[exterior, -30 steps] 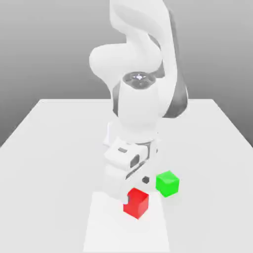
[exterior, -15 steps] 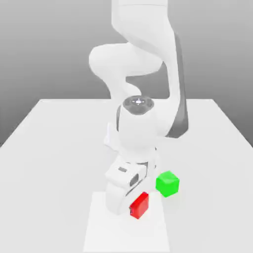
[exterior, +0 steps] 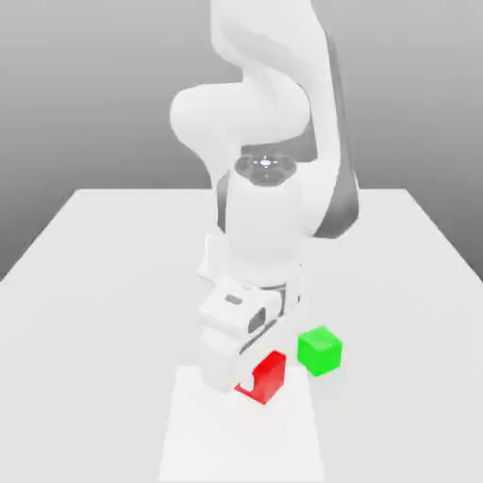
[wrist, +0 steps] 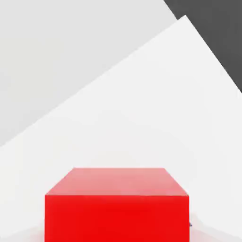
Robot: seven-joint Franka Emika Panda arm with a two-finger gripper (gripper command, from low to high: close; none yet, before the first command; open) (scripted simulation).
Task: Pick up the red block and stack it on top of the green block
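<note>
In the exterior view, we have the pincer (exterior: pixel 247 377) clenched on the red block (exterior: pixel 268 375), low and centre in the frame just above the worktop (exterior: pixel 113 283). The green block (exterior: pixel 320 350) sits just beside it, up and to the right, so we judge the coming carry short.

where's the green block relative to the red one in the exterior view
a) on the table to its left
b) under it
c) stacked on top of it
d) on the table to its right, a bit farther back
d: the green block sits on the table, right of and slightly behind the red block, apart from it.
</note>
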